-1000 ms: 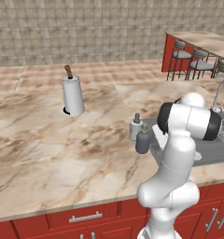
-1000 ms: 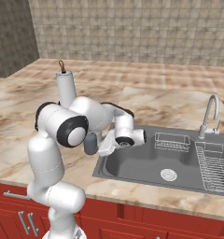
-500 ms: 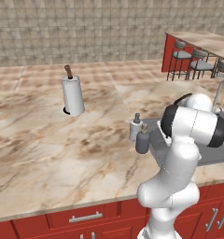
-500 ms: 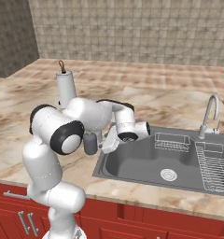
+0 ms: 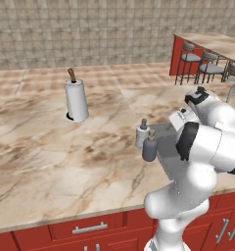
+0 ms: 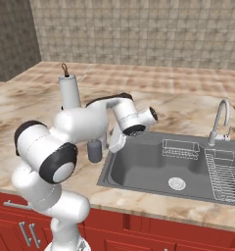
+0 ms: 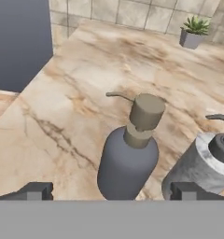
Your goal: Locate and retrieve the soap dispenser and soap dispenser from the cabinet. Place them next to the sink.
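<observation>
Bottles are both seen upright on the marbled counter (image 5: pixel 51 162), at the left rim of the sink (image 6: pixel 153 169), so placement is judged all but done. In the hand view the dark grey dispenser (image 7: pixel 129 154) lies straight ahead of the tool (image 7: pixel 111 190), its long axis vertical, framed between the two finger tips but not touched by them; the marbled dispenser (image 7: pixel 202 163) stands just beside it, nearer one tip. The tool is spread wide and nothing is held. A clear retreat away from the dark bottle is what the coming move is judged to turn on, since a sideways swing could knock either pump.

The dark dispenser is smooth, matte and round-shouldered under a tan pump head with a thin spout. Its neighbour is a straight cylinder, veined white-grey like stone, capped by a dark pump. The basin is brushed steel, with a wire rack (image 6: pixel 224 171) and a curved chrome tap (image 6: pixel 220 120).
</observation>
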Motion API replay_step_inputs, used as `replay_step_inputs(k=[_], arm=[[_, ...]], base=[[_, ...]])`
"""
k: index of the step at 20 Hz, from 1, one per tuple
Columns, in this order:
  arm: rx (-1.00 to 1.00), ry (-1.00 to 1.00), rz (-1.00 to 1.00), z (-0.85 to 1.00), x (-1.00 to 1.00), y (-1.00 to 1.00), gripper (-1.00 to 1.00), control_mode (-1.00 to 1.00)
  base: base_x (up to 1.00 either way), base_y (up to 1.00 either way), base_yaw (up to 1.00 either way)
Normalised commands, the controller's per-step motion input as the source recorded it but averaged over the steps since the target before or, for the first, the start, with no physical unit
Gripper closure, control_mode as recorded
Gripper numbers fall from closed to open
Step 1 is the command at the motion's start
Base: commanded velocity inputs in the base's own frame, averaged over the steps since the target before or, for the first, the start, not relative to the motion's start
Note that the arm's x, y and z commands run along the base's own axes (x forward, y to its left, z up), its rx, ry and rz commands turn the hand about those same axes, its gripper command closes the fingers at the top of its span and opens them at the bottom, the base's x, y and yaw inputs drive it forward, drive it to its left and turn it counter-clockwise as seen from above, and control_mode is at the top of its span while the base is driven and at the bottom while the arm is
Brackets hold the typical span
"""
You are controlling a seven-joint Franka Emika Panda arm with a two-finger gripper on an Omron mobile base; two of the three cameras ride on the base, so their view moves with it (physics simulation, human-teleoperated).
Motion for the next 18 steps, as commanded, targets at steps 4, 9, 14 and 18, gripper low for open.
replay_step_inputs(k=[4, 9, 14, 18], arm=[[-0.23, -0.1, 0.01, 0.42, -0.43, 0.04, -1.0, -1.0], [-0.14, -0.06, 0.0, 0.23, -0.47, 0.32, -1.0, -1.0], [-0.06, -0.03, 0.07, 0.03, -0.49, 0.27, -1.0, -1.0], [-0.16, 0.06, 0.33, 0.03, -0.22, 0.47, -1.0, -1.0]], base=[[0.0, 0.0, 0.0], [0.0, 0.0, 0.0], [0.0, 0.0, 0.0], [0.0, 0.0, 0.0]])
